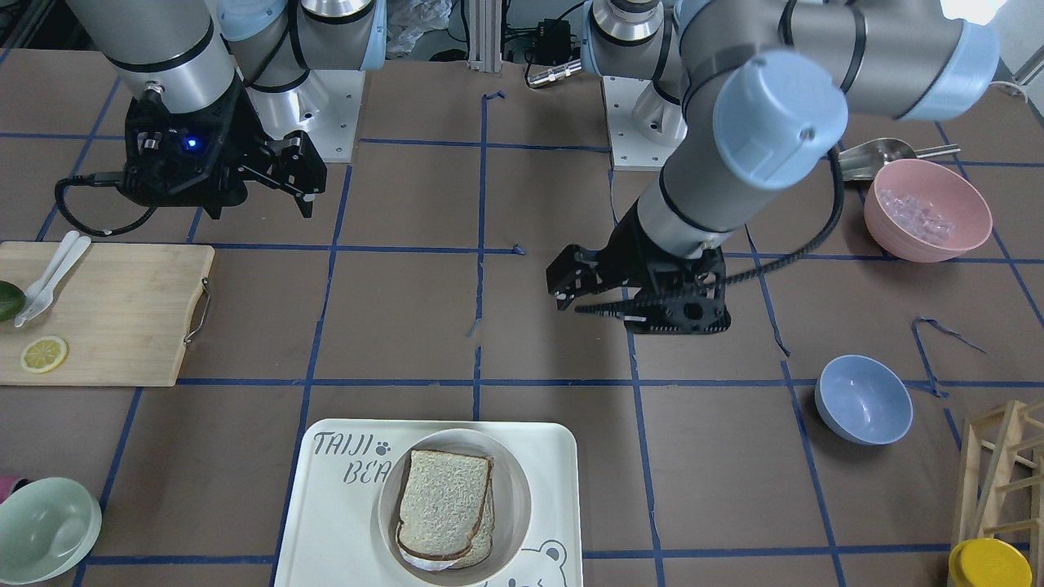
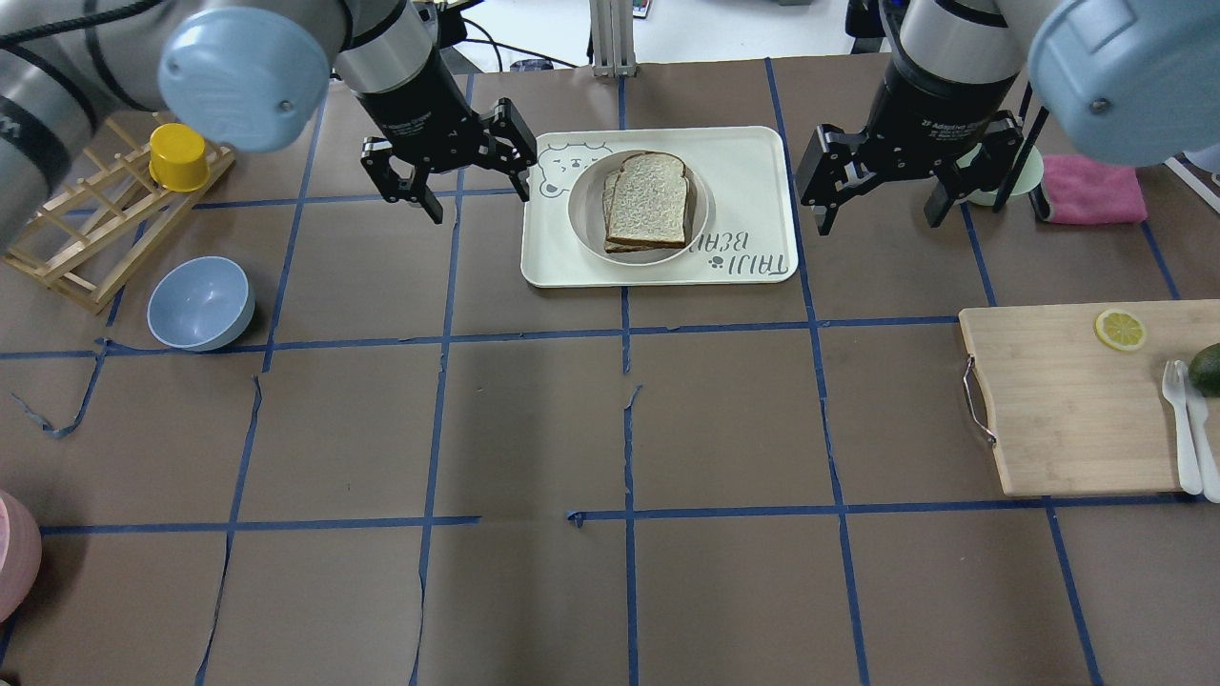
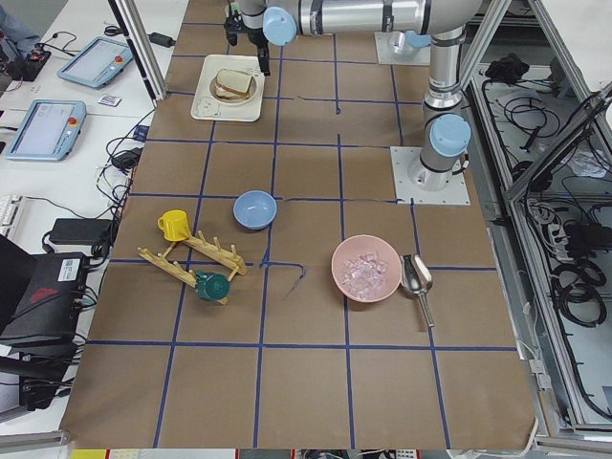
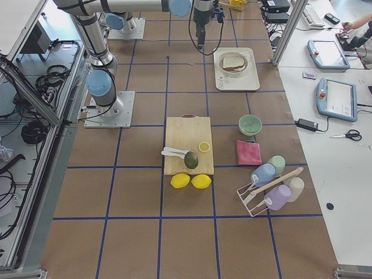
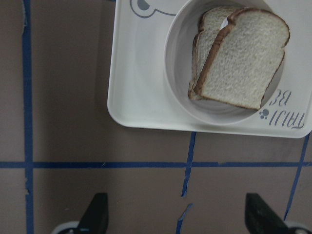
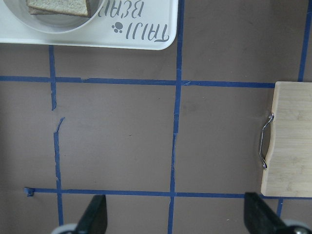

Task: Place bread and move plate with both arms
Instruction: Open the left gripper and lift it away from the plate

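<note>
The bench (image 2: 534, 429) I worked at was covered in brown paper, squared off with blue tape that had torn in places. Aluminium frame posts, loose cables and side tables with grey handheld screens (image 3: 43, 129) stood around it.

The squarish slice of speckled wholemeal bread with a dark brown crust (image 2: 650, 198) lay on top of a paler second slice (image 5: 209, 34) in the round cream-white plate (image 2: 576, 205). The plate sat on the rectangular cream bear-print tray (image 2: 753, 157) at the far middle of the bench.

My left claw (image 2: 479, 205) hung spread wide beside the tray's left edge, holding nothing. My right claw (image 2: 879, 225) hung spread the same way beside its right edge (both apart from it, as the wrist cameras showed).

My left wrist camera saw both slices. My right one caught only a corner of them, plus the metal handle of the bamboo cutting board (image 2: 1058, 400). The front and left wrist views showed something white under the top slice.

The side views added a pink bowl of clear cubes (image 3: 366, 269) with a metal scoop (image 3: 419, 282), and two whole lemons (image 4: 181, 181).

Near my left claw were a blue bowl (image 2: 200, 303), a wooden rack (image 2: 86, 243) and a yellow cup (image 2: 178, 157). A pink cloth (image 2: 1091, 191) lay by my right claw, whose body hid most of a pale green bowl (image 2: 1025, 176) from overhead.
</note>
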You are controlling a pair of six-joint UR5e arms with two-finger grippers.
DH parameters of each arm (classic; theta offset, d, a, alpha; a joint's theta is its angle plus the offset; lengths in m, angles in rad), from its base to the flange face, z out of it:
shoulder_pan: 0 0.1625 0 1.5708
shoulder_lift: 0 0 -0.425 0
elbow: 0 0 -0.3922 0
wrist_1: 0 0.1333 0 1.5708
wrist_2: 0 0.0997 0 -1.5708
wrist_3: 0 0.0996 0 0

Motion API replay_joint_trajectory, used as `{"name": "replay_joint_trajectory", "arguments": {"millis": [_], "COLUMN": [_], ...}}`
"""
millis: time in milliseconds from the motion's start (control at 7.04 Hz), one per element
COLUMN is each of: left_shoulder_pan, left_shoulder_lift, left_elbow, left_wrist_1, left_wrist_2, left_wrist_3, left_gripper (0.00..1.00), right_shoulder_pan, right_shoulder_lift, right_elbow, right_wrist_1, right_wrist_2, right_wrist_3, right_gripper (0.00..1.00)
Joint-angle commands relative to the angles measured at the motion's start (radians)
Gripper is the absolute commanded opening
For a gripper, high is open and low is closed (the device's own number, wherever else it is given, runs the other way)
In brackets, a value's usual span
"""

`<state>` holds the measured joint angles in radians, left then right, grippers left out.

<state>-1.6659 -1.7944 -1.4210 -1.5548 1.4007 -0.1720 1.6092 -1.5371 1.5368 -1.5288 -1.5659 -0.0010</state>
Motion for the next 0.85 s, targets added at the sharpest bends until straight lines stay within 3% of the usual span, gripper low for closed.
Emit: {"name": "replay_joint_trajectory", "arguments": {"millis": [0,710], "left_shoulder_pan": [0.006,0.008], "left_shoulder_lift": [0.113,0.148], "left_elbow": [-0.004,-0.03], "left_wrist_1": [-0.047,-0.03], "left_wrist_2": [0.131,0.142], "left_wrist_3": [0.035,0.074], "left_gripper": [1.0,1.0], "right_shoulder_pan": [0.0,0.0], "right_shoulder_lift": [-0.002,-0.008], "right_elbow": [0.0,0.002], "right_wrist_1": [0.001,0.004], "right_wrist_2": [0.0,0.0], "right_wrist_3": [-0.002,-0.002], "right_gripper": [1.0,1.0]}}
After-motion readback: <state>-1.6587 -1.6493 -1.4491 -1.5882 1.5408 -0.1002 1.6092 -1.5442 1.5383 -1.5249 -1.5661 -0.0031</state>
